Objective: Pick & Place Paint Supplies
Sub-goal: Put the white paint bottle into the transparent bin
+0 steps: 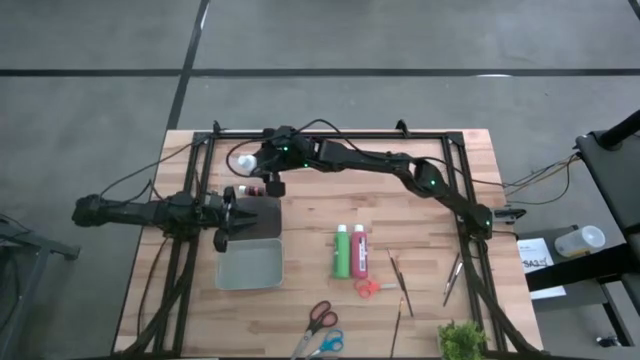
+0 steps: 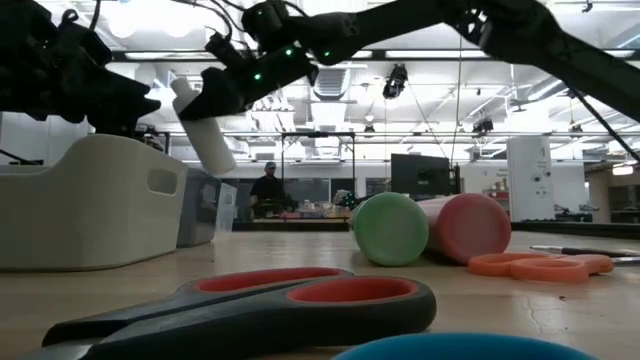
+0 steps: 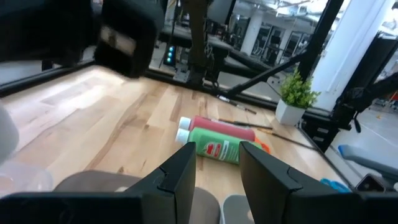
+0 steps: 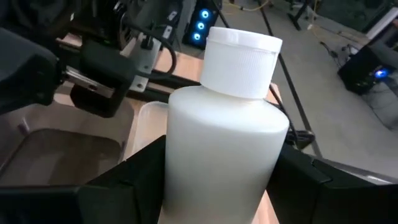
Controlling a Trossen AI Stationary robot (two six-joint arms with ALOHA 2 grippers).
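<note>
My right gripper (image 1: 258, 165) reaches across to the far left of the table and is shut on the white paint bottle (image 2: 205, 130), held in the air beyond the far side of the pale bin (image 1: 250, 265). The green bottle (image 1: 342, 252) and red bottle (image 1: 359, 250) lie side by side on their sides at mid-table. Thin brown-handled brushes (image 1: 398, 272) lie flat to their right. My left gripper (image 3: 217, 177) hovers part open over the dark bin beyond the pale one with nothing between its fingers. My right gripper pinches the white bottle's body (image 4: 186, 180) between its two fingers (image 4: 137, 171), one on each opposite side, below the shoulder. The bottle is lifted clear of the table and tilted, with its white cap (image 2: 183, 92) uppermost.
Red-handled scissors (image 1: 372, 288) lie beside the bottles, and two more pairs (image 1: 320, 318) near the front edge. A small potted plant (image 1: 462, 340) stands at the front right. A black frame (image 1: 330, 135) runs around the table's far and side edges.
</note>
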